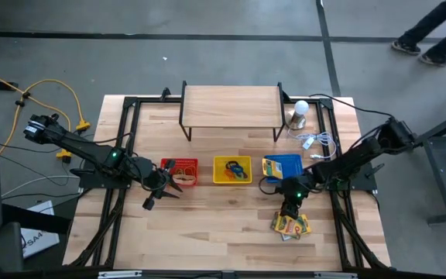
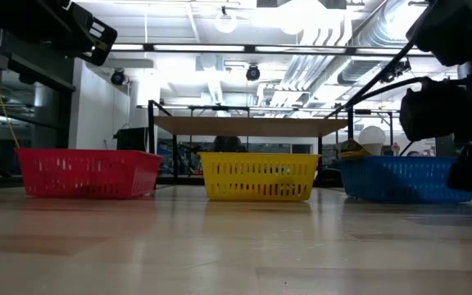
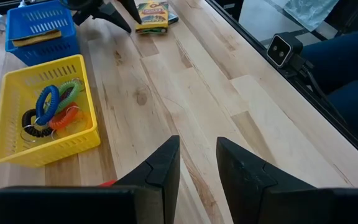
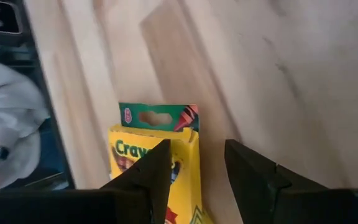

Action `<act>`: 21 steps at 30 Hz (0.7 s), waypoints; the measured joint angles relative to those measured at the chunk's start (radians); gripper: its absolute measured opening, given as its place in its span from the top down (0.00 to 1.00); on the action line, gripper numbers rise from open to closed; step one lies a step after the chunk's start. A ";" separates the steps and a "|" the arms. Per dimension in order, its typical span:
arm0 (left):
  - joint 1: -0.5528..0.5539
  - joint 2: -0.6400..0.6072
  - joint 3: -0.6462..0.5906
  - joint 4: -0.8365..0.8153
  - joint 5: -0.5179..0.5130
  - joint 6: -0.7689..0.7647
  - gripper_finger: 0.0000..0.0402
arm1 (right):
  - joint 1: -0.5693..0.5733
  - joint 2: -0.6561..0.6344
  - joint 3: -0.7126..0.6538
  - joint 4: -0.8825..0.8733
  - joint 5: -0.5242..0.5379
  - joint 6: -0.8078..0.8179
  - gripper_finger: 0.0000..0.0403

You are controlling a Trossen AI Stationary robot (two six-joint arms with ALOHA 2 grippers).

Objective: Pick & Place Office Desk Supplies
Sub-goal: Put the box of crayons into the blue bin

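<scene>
Yellow-and-green crayon boxes [image 1: 291, 225] lie flat on the table at the near right. My right gripper [image 1: 289, 208] stands open just over them, pointing steeply down. In its wrist view one box [image 4: 154, 127] lies under the gripper [image 4: 194, 146], the box's long edge showing in the gap. My left gripper [image 1: 161, 198] hangs open and empty above bare wood [image 3: 197, 146], near the red basket [image 1: 180, 160]. Coloured coil rings [image 3: 55, 109] lie in the yellow basket [image 3: 42, 149]. A crayon box [image 3: 33, 38] rests in the blue basket [image 3: 42, 50]. My right gripper has its fingers [image 4: 157, 165] over the crayon box's hanger end [image 4: 160, 117], slanting down from above. The box lies flat on the table. I cannot tell whether the fingers touch it.
Red, yellow [image 1: 232, 158] and blue [image 1: 283, 157] baskets stand in a row mid-table. Behind them is a wooden riser shelf [image 1: 231, 105], with a white bulb [image 1: 300, 112] and thin white wire [image 1: 320, 142] at the far right. A person's legs show beyond the table.
</scene>
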 joint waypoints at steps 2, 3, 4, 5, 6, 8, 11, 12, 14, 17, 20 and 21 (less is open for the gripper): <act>0.000 0.000 0.000 0.001 0.000 0.000 0.75 | -0.002 0.034 0.001 0.053 -0.033 -0.002 0.65; 0.000 0.000 0.000 0.000 0.000 0.000 0.75 | -0.002 0.049 0.001 0.078 -0.052 -0.002 0.65; 0.000 0.000 0.000 0.000 0.000 0.000 0.75 | -0.002 0.059 0.001 0.094 -0.064 -0.002 0.65; 0.000 0.000 0.000 0.000 0.000 0.000 0.75 | -0.002 0.067 0.001 0.105 -0.074 -0.002 0.65; 0.000 0.000 0.000 0.000 0.000 0.000 0.75 | -0.002 0.070 0.001 0.110 -0.080 -0.002 0.65; 0.000 0.000 0.000 0.000 0.000 0.000 0.75 | -0.002 0.070 0.001 0.111 -0.086 -0.002 0.65; 0.000 0.000 0.000 0.000 0.000 0.000 0.75 | -0.006 0.070 0.001 0.111 -0.104 -0.002 0.65; 0.000 0.000 0.000 0.000 0.000 0.000 0.75 | -0.009 0.071 0.000 0.113 -0.113 -0.002 0.65; 0.000 0.000 0.000 0.000 0.000 0.000 0.75 | -0.009 0.071 -0.001 0.119 -0.131 -0.002 0.65; 0.000 0.000 0.000 0.000 0.000 0.000 0.75 | -0.008 0.071 -0.001 0.129 -0.138 -0.003 0.65; 0.000 0.000 0.000 0.000 0.000 0.000 0.75 | -0.009 0.071 -0.001 0.136 -0.136 -0.003 0.65; 0.000 0.000 0.000 0.000 0.000 0.000 0.75 | -0.009 0.071 -0.001 0.143 -0.137 -0.003 0.65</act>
